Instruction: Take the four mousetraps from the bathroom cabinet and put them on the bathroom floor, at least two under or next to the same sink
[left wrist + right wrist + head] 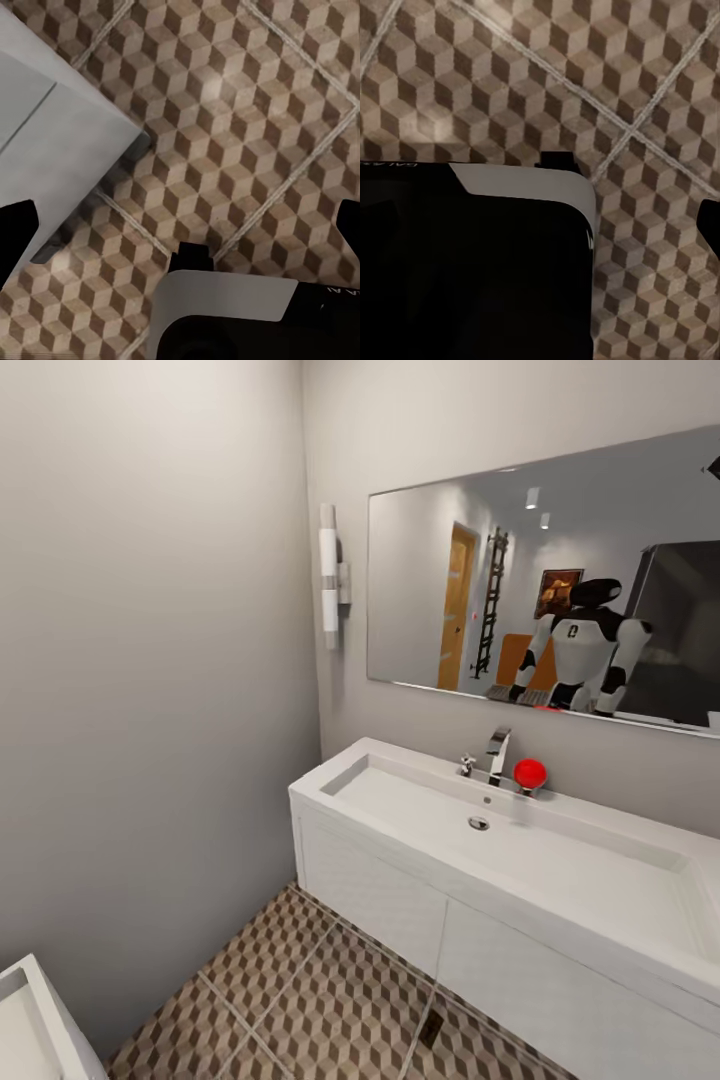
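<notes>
Small dark-brown flat mousetrap (431, 1028) on cube-patterned brown and beige tiled floor (300, 1000), just under wide white wall-hung sink (520, 860). Left gripper (184, 225) fingers spread above floor. Right gripper (585, 217) finger state unclear.

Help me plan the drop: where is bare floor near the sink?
Bare bathroom floor lies between the left wall and the sink front. A small dark flat thing already lies at the sink's foot, so set down left of it.

Home bathroom, white wall-hung sink (560, 880) with chrome tap (497, 752), mirror (545, 575) (robot reflected), cube-patterned tiled floor (320, 1000)
</notes>
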Robot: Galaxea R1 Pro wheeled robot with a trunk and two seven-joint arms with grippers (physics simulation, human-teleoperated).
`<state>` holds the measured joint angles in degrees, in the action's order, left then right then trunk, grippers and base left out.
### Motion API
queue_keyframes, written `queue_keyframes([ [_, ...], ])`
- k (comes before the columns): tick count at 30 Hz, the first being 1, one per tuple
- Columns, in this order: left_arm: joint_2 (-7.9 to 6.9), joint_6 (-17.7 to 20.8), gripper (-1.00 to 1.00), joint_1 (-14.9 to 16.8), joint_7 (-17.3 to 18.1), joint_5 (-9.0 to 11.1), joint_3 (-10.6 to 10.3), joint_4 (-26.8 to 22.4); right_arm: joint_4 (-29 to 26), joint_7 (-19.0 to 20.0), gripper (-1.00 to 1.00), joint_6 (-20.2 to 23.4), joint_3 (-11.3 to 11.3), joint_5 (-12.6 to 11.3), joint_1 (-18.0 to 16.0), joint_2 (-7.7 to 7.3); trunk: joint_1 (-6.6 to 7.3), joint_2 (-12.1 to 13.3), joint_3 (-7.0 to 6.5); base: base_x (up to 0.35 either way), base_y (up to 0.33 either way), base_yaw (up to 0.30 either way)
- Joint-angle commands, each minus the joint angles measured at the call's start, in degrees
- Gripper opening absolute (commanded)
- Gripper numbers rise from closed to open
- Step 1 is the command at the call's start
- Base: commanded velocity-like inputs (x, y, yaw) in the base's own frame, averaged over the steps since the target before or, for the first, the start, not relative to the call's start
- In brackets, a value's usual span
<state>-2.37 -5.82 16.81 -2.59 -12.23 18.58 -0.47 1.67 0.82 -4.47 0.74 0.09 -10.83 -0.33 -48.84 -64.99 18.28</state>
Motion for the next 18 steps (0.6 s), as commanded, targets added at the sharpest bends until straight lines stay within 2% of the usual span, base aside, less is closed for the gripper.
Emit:
queue_keyframes([
  [1,0.0,-0.25,1.0,0.07,-0.22,-0.6,0.39,0.11,0.18,0.08,1.0,-0.36,0.06,0.02,-0.07,0.06,0.0,-0.04,0.07,0.0,0.0,0.278],
  [18,0.0,-0.25,1.0,0.07,-0.22,-0.61,0.38,0.09,0.18,0.03,1.0,-0.37,0.06,0.08,-0.08,0.32,0.0,-0.04,0.07,0.0,0.0,0.278],
])
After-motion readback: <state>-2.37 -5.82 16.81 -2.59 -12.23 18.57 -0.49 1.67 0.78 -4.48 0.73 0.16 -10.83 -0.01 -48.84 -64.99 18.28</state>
